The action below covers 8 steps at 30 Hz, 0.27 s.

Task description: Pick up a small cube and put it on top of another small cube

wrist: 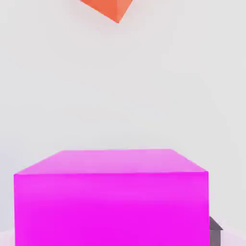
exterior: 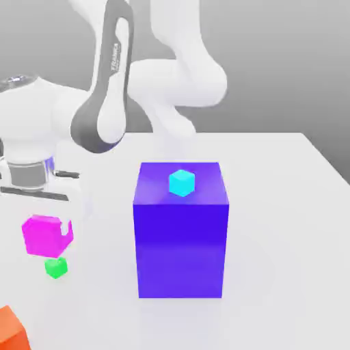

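Above the green cube (exterior: 56,267), your gripper (exterior: 63,225) is closed on the magenta cube (exterior: 45,236), slightly open around its width.

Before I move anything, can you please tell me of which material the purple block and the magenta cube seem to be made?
Purple block: perhaps smooth plastic or painted wood, slightly glossy; its flat blue-purple front shows no grain, only a soft change of tone.
Magenta cube: probably plastic too, plain and smooth, evenly coloured without texture. Looks alone cannot confirm either material.
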Motion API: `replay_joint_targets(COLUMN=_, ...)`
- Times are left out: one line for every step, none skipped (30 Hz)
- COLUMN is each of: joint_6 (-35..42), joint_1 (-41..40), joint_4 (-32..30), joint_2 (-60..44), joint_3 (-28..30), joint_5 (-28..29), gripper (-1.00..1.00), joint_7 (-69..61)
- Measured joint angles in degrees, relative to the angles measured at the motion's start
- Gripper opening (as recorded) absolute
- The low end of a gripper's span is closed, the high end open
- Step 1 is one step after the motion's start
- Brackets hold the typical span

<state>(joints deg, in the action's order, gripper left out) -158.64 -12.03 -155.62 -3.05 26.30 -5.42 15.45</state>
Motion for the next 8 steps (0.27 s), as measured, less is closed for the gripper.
replay_joint_targets(joint_6=-0.82, joint_1=-0.09, joint_4=0.01, joint_2=-0.98, joint_3=-0.31, joint_5=-1.26, gripper=-1.00, joint_7=-0.90)
replay_joint_targets(joint_6=-1.66, joint_1=-0.32, joint_4=0.01, joint_2=-1.98, joint_3=-0.76, joint_5=-2.55, gripper=-1.00, joint_7=-1.83)
replay_joint_targets(joint_6=-2.52, joint_1=-0.66, joint_4=0.00, joint_2=-3.01, joint_3=-1.33, joint_5=-3.87, gripper=-1.00, joint_7=-2.76)
replay_joint_targets(joint_6=-3.41, joint_1=-1.18, joint_4=-0.03, joint_2=-4.05, joint_3=-2.08, joint_5=-5.14, gripper=-1.00, joint_7=-3.67)
replay_joint_targets(joint_6=-4.31, joint_1=-1.69, joint_4=-0.07, joint_2=-5.11, joint_3=-2.83, joint_5=-6.45, gripper=-1.00, joint_7=-4.60)
replay_joint_targets(joint_6=-5.04, joint_1=-2.12, joint_4=-0.11, joint_2=-5.96, joint_3=-3.46, joint_5=-7.50, gripper=1.00, joint_7=-5.34)
replay_joint_targets(joint_6=-5.04, joint_1=-2.12, joint_4=-0.11, joint_2=-5.96, joint_3=-3.46, joint_5=-7.50, gripper=1.00, joint_7=-5.34)
replay_joint_targets(joint_6=-5.04, joint_1=-2.12, joint_4=-0.11, joint_2=-5.96, joint_3=-3.46, joint_5=-7.50, gripper=1.00, joint_7=-5.34)
